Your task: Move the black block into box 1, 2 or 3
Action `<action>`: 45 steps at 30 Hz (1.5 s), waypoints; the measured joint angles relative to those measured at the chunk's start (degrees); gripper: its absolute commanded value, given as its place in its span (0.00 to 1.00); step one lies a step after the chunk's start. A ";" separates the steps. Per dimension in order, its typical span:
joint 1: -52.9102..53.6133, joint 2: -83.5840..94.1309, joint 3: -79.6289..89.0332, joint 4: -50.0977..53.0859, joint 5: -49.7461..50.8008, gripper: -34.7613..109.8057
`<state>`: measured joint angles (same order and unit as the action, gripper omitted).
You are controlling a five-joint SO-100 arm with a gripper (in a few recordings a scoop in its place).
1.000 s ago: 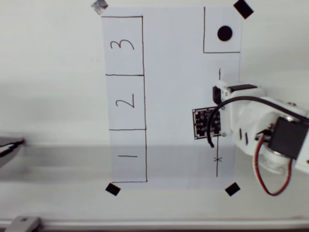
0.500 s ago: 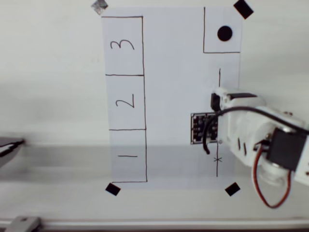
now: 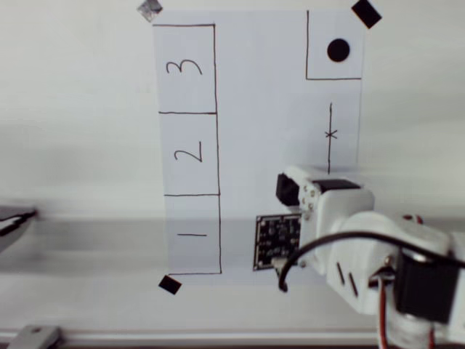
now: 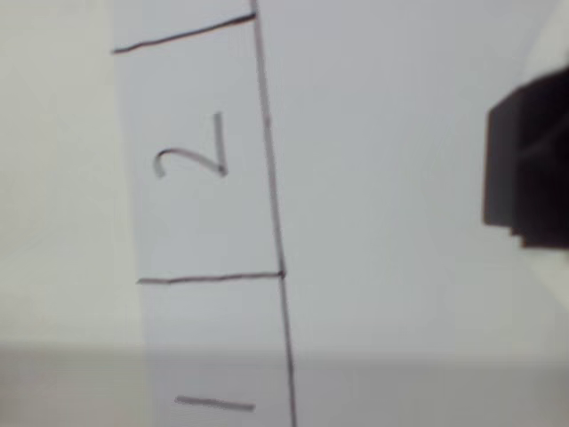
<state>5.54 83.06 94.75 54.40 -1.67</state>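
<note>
Far left of the overhead view is bare counter [image 3: 80, 145], then the taped sheet of white paper [image 3: 254, 109]. Its left column carries three outlines stacked top to bottom: the one marked 3 [image 3: 185, 69], the one marked 2 [image 3: 189, 153], and the box [image 3: 192, 234] marked 1 nearest the lower edge. All three are vacant. In the wrist view the line dividing 2 from 1 sits mid-frame, so I judge the camera is aimed at that boundary. Right of the column is an open strip of paper. The arm's camera board [image 3: 277, 241] hangs over that strip, level with the box. Just above it the claw [image 3: 296, 190] points left. The dark cube at its tip is, I take it, the black block [image 3: 286, 190]. It shows again as a boxy dark mass at the right edge of the wrist view. The jaws are not separately resolved. No block lies anywhere on the sheet, so I judge the claw is clamped on the block and carrying it clear of the paper. The block is well right of the column, roughly level with the 2/1 line. My reading is transport under way, with leftward travel over an outline remaining before release.
</note>
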 measured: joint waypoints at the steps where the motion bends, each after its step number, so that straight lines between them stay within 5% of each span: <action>1: -0.44 -1.23 -1.14 0.26 0.62 0.24; 29: -8.35 -34.54 -42.98 0.35 7.03 0.24; 45: -9.05 -42.45 -52.82 -4.66 9.49 0.24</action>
<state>-3.52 40.61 41.92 49.75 7.82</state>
